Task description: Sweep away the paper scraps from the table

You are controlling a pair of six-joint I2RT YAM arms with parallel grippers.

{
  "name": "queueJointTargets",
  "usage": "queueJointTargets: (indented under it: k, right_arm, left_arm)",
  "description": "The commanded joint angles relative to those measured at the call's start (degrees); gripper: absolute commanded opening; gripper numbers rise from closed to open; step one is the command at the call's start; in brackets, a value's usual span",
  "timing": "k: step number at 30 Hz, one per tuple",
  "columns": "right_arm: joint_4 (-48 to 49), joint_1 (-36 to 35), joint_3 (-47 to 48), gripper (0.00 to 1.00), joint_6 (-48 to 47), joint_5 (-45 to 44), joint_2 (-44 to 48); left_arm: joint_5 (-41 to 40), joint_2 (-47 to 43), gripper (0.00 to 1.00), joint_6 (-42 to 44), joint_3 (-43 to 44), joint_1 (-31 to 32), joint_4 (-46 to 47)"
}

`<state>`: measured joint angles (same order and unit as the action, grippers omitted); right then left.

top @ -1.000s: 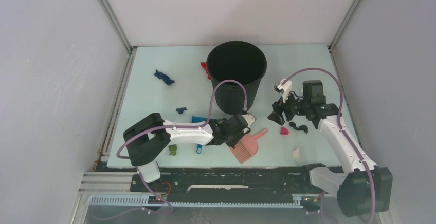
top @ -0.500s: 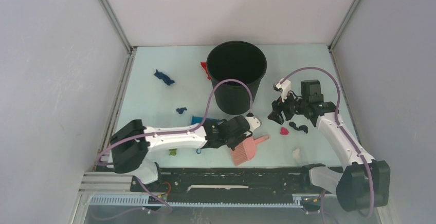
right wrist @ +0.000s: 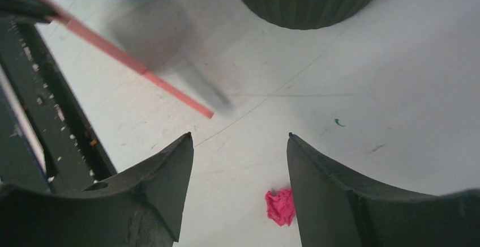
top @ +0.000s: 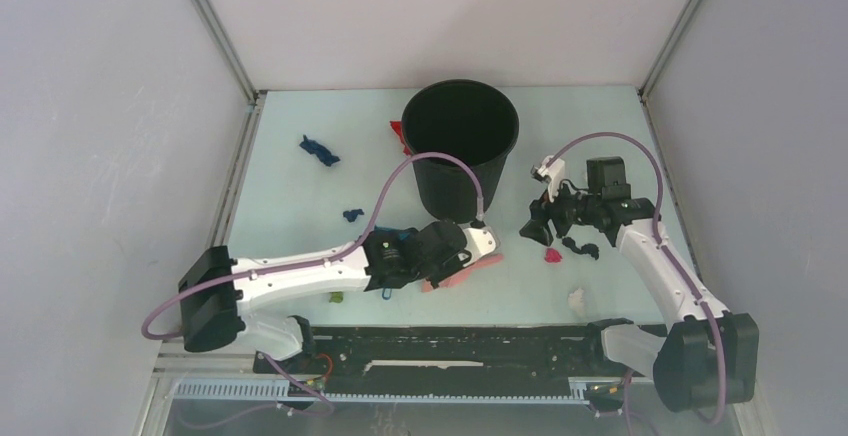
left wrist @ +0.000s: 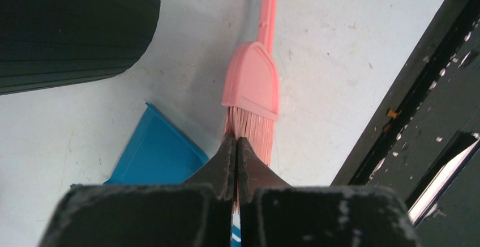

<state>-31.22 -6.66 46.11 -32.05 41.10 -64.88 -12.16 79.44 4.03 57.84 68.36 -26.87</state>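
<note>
Left gripper (left wrist: 236, 145): jaws pressed together on the pink hand brush (left wrist: 252, 82) at its bristle tips, not its handle; the soft bristles may slip and the brush swivel or drop. Right gripper (right wrist: 238, 145): jaws spread, empty. Paper scraps (top: 351, 215): magenta scrap (right wrist: 281, 206) at bottom centre of the right wrist view, just below those jaws; others dot the top view's left and lower right, apart from the brush.
</note>
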Motion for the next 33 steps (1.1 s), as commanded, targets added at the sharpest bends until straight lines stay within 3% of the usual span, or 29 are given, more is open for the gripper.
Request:
queueJointTargets:
  k: [1,5,8,11,14,16,28,31,33]
  right_arm:
    - [-4.75,0.88,-0.03,0.69,-6.60,9.14,2.27]
    - [-10.88,0.87,-0.05,0.71,-14.31,18.86,4.70]
    - [-10.21,-0.92,-0.10,0.72,-12.96,20.55,5.66]
    - [-8.17,-6.86,-0.05,0.72,-11.96,12.17,6.16]
    - [-7.06,-18.51,-0.77,0.65,-14.23,-4.58,5.12]
    - [-6.79,-22.48,-2.04,0.62,-17.46,-10.03,4.42]
    - [-3.15,-26.13,-3.84,0.65,-17.95,-4.61,-1.06]
    - [-2.99,-26.16,-4.18,0.53,-17.54,-3.86,-2.08]
    - [-3.60,-26.22,-4.12,0.31,-17.52,-4.15,-2.18]
  left_arm:
    - [1.47,-4.95,0.00,6.34,-2.80,0.12,1.69]
    - [4.50,-10.49,0.00,9.02,-8.92,0.11,8.06]
    - [7.08,-12.77,0.00,10.29,-11.47,0.02,10.83]
    - [9.16,-14.02,0.00,10.56,-12.49,0.08,11.60]
    - [8.60,-14.60,0.00,10.53,-12.82,0.02,11.96]
    - [9.42,-15.07,0.00,10.83,-13.16,0.02,12.67]
    - [11.02,-22.90,0.00,10.04,-16.41,0.02,18.83]
    - [9.88,-23.36,0.00,10.04,-16.62,-0.40,19.05]
    - [9.62,-23.52,0.00,9.72,-16.54,-1.09,18.99]
